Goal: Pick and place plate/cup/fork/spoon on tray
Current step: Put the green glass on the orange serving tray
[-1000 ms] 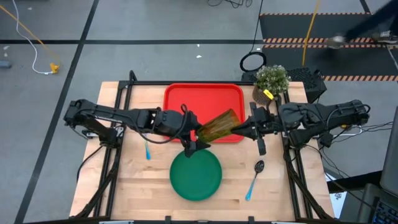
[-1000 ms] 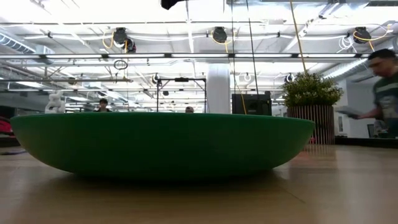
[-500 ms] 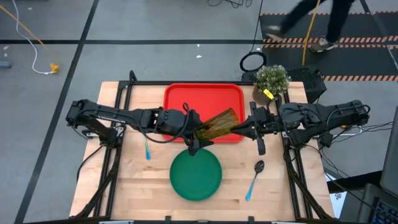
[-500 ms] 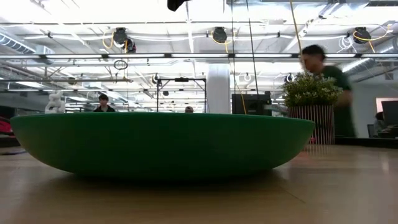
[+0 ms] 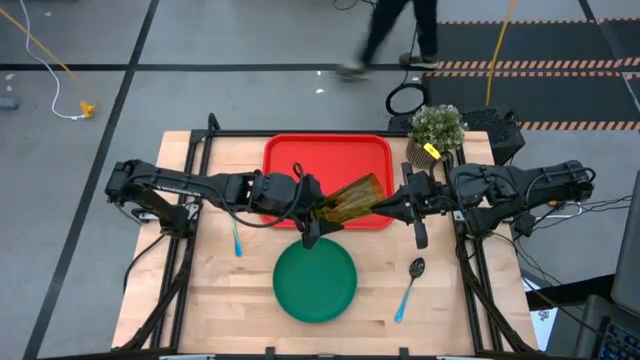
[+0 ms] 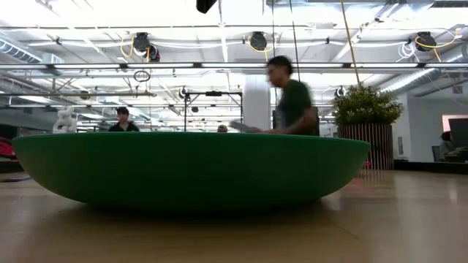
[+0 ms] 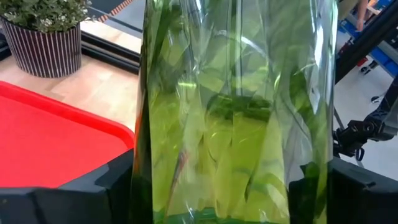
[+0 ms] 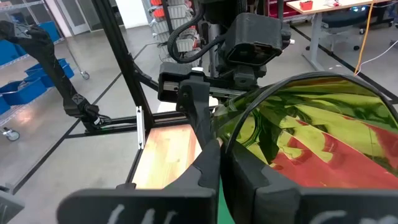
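We are holding the cup [image 5: 354,200] tilted above the tray [image 5: 300,160] — right gripper [image 5: 385,207] clamped on its rim, left gripper [image 5: 322,214] flanking its base, grip unclear.

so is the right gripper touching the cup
Touching. In the right wrist view, the right gripper pinches the cup rim, one finger on each side.

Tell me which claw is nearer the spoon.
Right. The right claw grips the cup at the tray's near edge, just above the spoon. The left claw sits across the cup, farther away.
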`<state>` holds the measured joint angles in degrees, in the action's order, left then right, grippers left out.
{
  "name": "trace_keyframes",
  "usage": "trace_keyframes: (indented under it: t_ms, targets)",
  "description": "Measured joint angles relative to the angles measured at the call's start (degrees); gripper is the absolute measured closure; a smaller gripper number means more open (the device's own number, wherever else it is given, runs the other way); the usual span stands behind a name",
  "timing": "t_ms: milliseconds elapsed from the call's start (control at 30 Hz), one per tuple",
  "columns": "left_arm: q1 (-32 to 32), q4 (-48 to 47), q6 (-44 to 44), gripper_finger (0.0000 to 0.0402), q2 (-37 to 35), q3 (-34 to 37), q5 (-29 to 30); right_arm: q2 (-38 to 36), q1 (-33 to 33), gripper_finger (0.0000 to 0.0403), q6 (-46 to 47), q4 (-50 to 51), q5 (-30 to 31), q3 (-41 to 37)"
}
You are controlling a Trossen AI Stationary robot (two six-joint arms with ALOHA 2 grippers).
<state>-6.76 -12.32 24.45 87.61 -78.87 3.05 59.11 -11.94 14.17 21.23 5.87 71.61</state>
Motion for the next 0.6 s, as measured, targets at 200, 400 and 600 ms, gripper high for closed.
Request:
trace_keyframes:
  t_ms: [200,400,600]
  targets:
    - [0.0,0.1,-0.3,0.0088,0.0,0.0,0.0,0.0,0.0,0.0399,0.1,-0.3,0.0,0.0]
    - [0.0,3.8,-0.1,0.0087,0.0,0.0,-0.1,-1.0,0.0,0.0377,-0.1,-3.5,0.2,0.0]
    - [0.0,10.3,-0.1,0.0086,0.0,0.0,0.0,-4.4,0.0,0.0296,0.9,-4.3,1.9,0.0]
